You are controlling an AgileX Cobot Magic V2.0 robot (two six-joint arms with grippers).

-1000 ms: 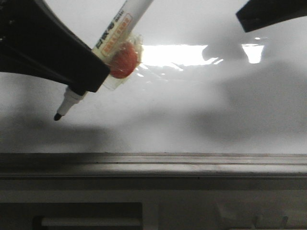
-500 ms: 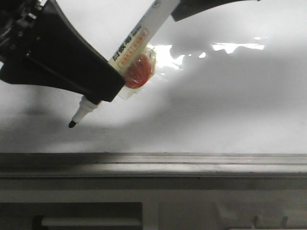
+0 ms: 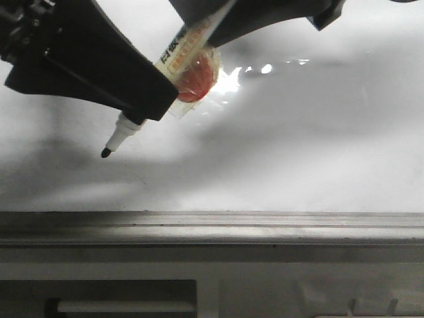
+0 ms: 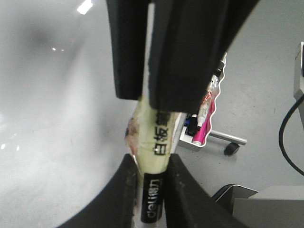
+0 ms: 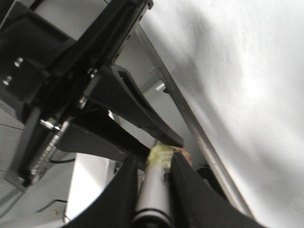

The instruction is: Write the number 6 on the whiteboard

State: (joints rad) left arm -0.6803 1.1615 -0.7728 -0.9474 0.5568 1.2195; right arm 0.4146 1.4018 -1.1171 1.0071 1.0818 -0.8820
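right gripper point(image 3: 218, 23) now clamps marker point(image 3: 142, 109) upper barrel, left gripper point(image 3: 142, 106) grips lower (tip off whiteboard point(image 3: 298, 152), near tray edge point(image 3: 265, 222))

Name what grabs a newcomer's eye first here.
A white marker slants across the upper left of the front view, its black tip bare and pointing down-left before the whiteboard. The left gripper and right gripper both clamp it. A red blob under clear tape sits on its barrel.
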